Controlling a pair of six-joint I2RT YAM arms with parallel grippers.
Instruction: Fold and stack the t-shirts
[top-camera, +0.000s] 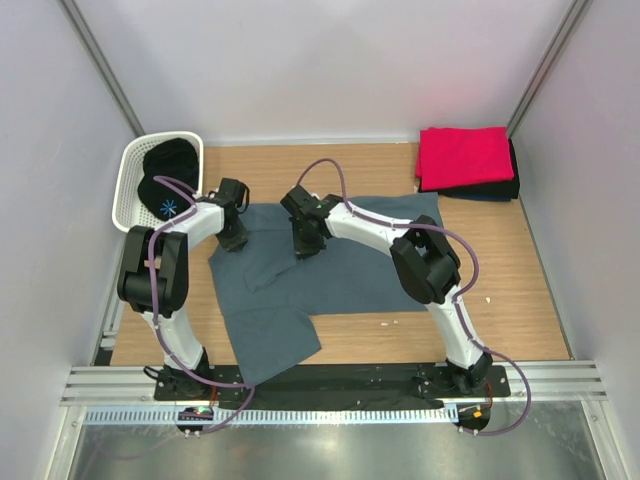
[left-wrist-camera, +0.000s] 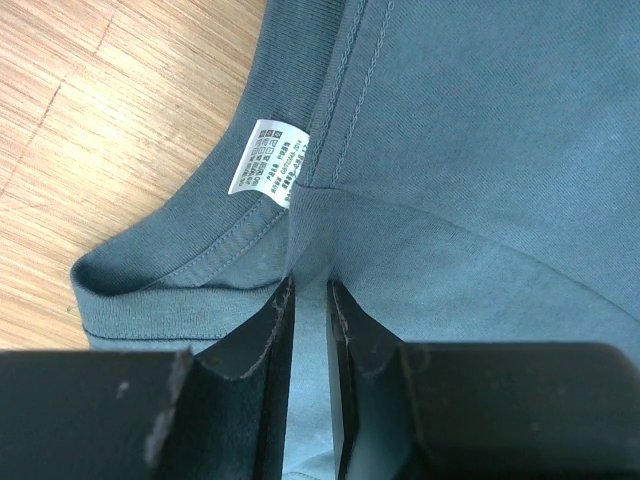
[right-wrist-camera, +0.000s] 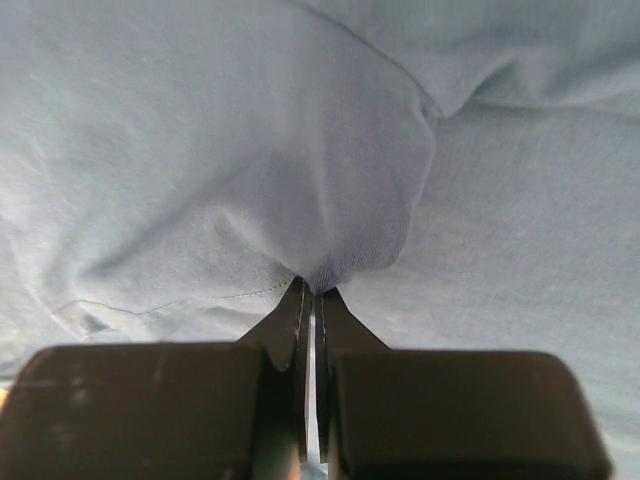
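Pinching the blue-grey t-shirt (top-camera: 330, 270), spread rumpled across the counter (top-camera: 520, 290): at the collar beside its white label (left-wrist-camera: 265, 157) with the left hand (left-wrist-camera: 310, 290), narrowed on a cloth ridge; at a raised fold with the right hand (right-wrist-camera: 313, 290), clamped tight. At the far right corner, folded red t-shirt (top-camera: 465, 155) atop dark ones (top-camera: 500, 190).

One slate blue-grey t-shirt (top-camera: 340, 270) on the tabletop, bearing one white care label (left-wrist-camera: 265, 157). At the far right corner, one red t-shirt (top-camera: 465, 155) on dark folded cloth (top-camera: 485, 190), number unclear. One white perforated basket (top-camera: 128, 190), holding one black garment (top-camera: 165, 185). Two arms: left arm (top-camera: 150, 270), right arm (top-camera: 425, 262).
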